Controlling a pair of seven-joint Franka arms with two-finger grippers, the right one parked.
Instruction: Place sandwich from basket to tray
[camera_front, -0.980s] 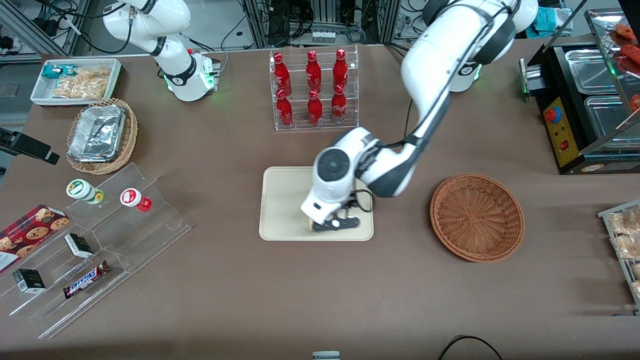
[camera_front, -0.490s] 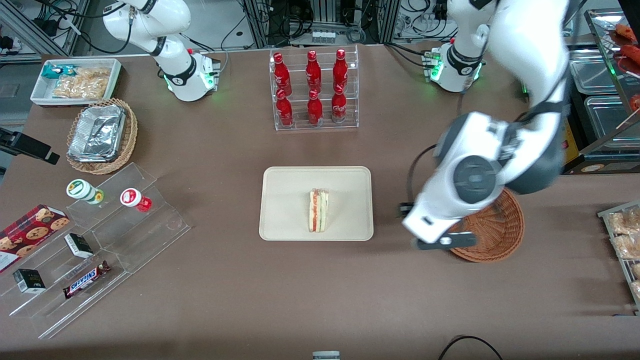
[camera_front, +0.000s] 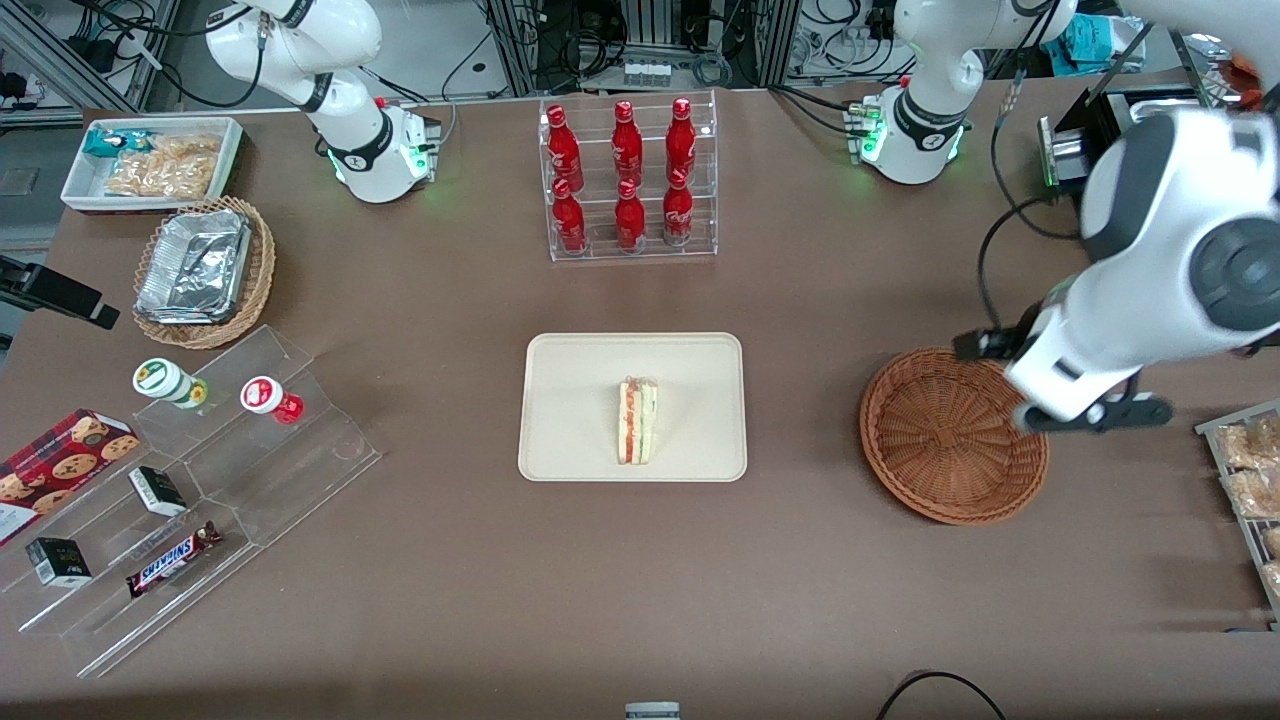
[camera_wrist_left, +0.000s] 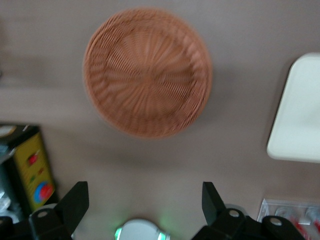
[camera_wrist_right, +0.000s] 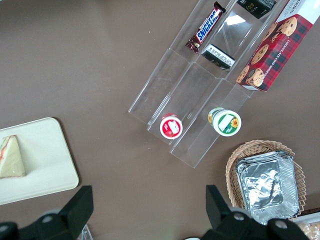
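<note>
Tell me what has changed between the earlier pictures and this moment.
The gripper let go of the sandwich on the tray and moved away toward the working arm's end of the table. It passed over the basket and now hangs open and empty above the basket's edge. The sandwich, tray and basket have stayed where they were, and the basket is empty.

The light is bright and even, with soft shadows on the desk (camera_front: 420, 620). The gripper (camera_front: 1098, 415) near the basket (camera_front: 935, 480) looks smeared. The wrist view of the basket is blurry all over.
</note>
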